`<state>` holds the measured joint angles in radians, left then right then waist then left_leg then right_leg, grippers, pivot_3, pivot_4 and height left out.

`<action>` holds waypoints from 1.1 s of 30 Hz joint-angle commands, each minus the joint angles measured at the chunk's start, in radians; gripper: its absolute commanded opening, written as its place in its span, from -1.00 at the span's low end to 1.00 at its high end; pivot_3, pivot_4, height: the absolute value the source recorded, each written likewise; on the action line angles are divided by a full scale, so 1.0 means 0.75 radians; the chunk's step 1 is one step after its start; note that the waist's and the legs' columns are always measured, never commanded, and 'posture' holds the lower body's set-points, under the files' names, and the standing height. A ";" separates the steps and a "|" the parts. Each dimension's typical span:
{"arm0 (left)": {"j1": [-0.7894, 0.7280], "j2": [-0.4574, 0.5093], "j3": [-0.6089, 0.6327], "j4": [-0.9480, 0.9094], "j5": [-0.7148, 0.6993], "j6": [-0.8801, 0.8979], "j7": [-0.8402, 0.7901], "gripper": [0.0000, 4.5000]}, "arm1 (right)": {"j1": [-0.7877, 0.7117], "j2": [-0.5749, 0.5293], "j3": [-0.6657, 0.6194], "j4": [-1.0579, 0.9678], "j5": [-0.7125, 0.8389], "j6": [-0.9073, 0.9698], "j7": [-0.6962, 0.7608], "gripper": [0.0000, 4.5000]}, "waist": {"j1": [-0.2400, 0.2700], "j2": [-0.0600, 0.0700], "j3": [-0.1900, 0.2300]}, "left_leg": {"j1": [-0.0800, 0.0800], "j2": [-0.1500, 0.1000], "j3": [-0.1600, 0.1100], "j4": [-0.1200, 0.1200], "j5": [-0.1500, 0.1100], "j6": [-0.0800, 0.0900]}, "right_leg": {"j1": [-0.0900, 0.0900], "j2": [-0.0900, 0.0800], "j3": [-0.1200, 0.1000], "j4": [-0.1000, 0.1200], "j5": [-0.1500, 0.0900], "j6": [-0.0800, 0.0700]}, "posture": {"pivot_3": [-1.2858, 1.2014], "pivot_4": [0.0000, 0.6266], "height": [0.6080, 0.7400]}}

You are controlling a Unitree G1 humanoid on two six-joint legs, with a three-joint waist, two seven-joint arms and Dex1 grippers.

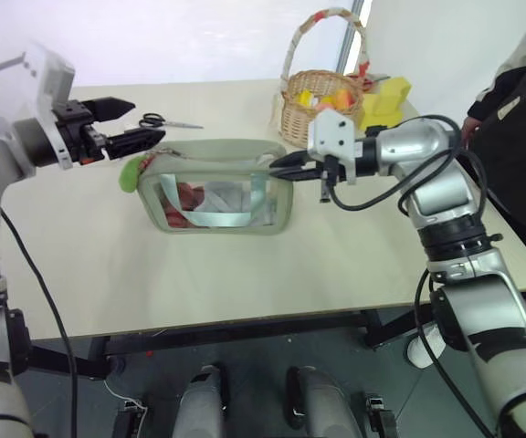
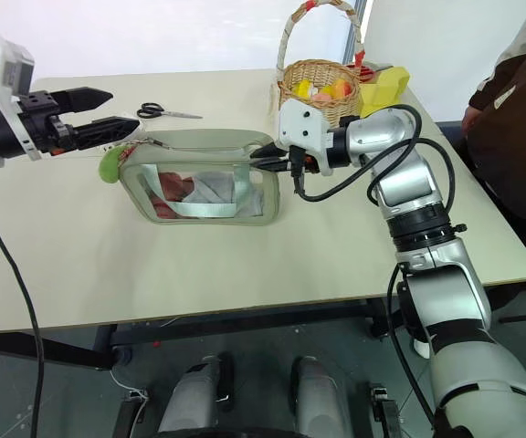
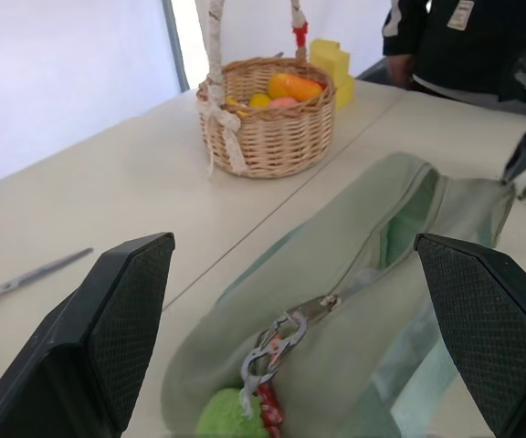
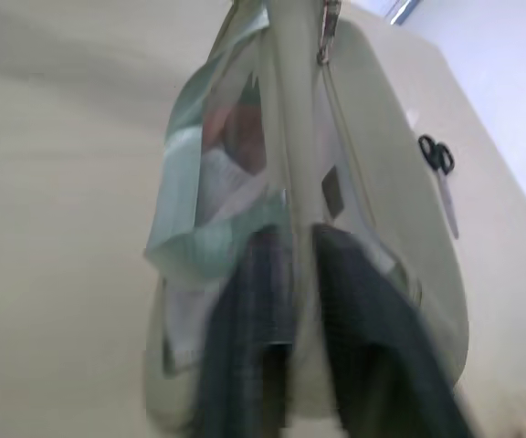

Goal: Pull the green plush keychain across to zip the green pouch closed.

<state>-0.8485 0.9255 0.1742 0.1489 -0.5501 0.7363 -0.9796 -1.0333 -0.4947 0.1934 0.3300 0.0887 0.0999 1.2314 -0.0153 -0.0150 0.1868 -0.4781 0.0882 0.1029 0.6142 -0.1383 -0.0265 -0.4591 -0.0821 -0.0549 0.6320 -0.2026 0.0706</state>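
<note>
- A pale beige table (image 1: 245,274) is carrying everything, with a white wall standing behind it and a person in a dark jacket (image 1: 519,109) standing at its far right edge.
- The green pouch (image 1: 217,187) is standing upright near the middle of the table, its clear window facing the robot and showing red and pale contents inside.
- The green plush keychain (image 1: 132,172) is hanging at the pouch's left end, joined to the zipper by a metal clasp (image 3: 268,351), and the zipper is lying open along most of the top.
- The left gripper (image 1: 126,123) is hovering just above and beside that left end, its jaws standing wide apart with the keychain below the gap and nothing held.
- The right gripper (image 1: 281,164) is reaching in level from the right, its jaws pressed together on the pouch's right end at the top seam.
- A wicker basket (image 1: 318,109) holding yellow and orange items is sitting behind the right arm, with yellow blocks (image 1: 386,100) just beside it.
- Black-handled scissors (image 1: 167,121) are lying on the table behind the pouch, well apart from it.
</note>
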 commanded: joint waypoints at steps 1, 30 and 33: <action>-0.016 0.021 0.010 -0.013 0.018 -0.030 -0.020 1.00 | -0.029 0.004 -0.013 0.035 -0.008 -0.032 -0.036 -0.98 | 0.002 0.000 0.000 | 0.000 0.000 0.000 0.000 0.000 0.000 | 0.000 0.000 0.000 0.000 0.000 0.000 | 0.03 -0.52 1.00; 0.141 0.080 0.074 0.035 0.054 -0.054 -0.046 1.00 | 0.012 -0.011 0.002 -0.003 0.054 0.063 -0.019 -0.55 | 0.001 0.000 0.000 | -0.001 0.000 0.000 0.000 0.000 0.000 | 0.000 0.000 0.000 0.000 0.000 0.000 | 0.03 -0.52 1.00; 0.177 0.071 0.074 0.036 0.053 -0.056 -0.049 1.00 | 0.012 -0.007 0.004 -0.003 0.055 0.053 -0.014 -0.98 | 0.001 0.000 0.000 | -0.001 0.000 0.000 0.000 0.000 0.000 | 0.000 0.000 0.000 0.000 0.000 0.000 | 0.03 -0.52 1.00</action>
<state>-0.7145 0.9622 0.2031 0.1921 -0.5095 0.7090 -1.0104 -1.0126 -0.4996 0.2078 0.3404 0.1234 0.1586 1.2204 -0.0145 -0.0151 0.1868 -0.4784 0.0883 0.1029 0.6145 -0.1386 -0.0269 -0.4591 -0.0822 -0.0549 0.6317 -0.2026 0.0703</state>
